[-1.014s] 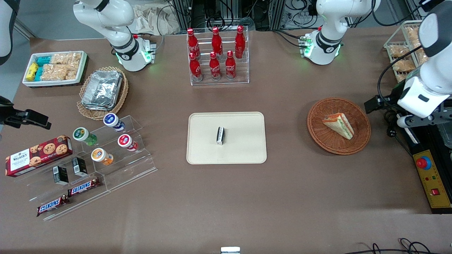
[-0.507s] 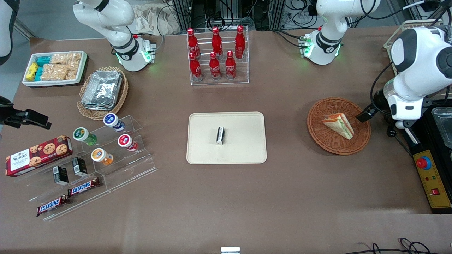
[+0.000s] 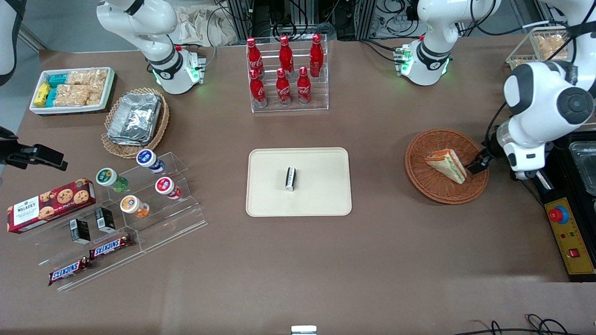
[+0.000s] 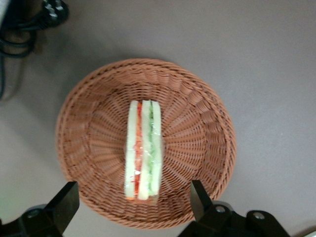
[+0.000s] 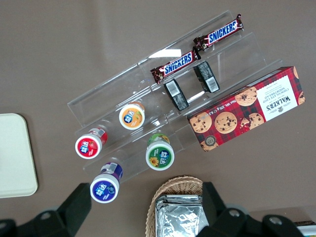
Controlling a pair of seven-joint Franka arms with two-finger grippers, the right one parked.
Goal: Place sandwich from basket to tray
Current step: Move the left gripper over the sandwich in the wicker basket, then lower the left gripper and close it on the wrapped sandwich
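Note:
The sandwich (image 3: 447,165) lies on its side in the round reddish-brown basket (image 3: 419,181). In the left wrist view the sandwich (image 4: 143,150) shows its cut edge with red, orange and green layers, in the middle of the basket (image 4: 197,98). My left gripper (image 3: 477,165) hangs above the basket's rim on the working arm's side, close beside the sandwich. It is open and empty (image 4: 132,202), and its fingers (image 4: 200,200) stand wide on either side of the sandwich's end without touching it. The cream tray (image 3: 321,186) lies mid-table.
A small black and white packet (image 3: 290,178) lies on the tray. A rack of red bottles (image 3: 286,74) stands farther from the camera. A yellow control box (image 3: 570,237) sits at the working arm's end. Snack stands and a foil-filled basket (image 3: 135,121) lie toward the parked arm's end.
My left arm has swung in from the table's end and lowered. The gripper has moved from beside the basket to over its rim, next to the sandwich. The sandwich has not moved.

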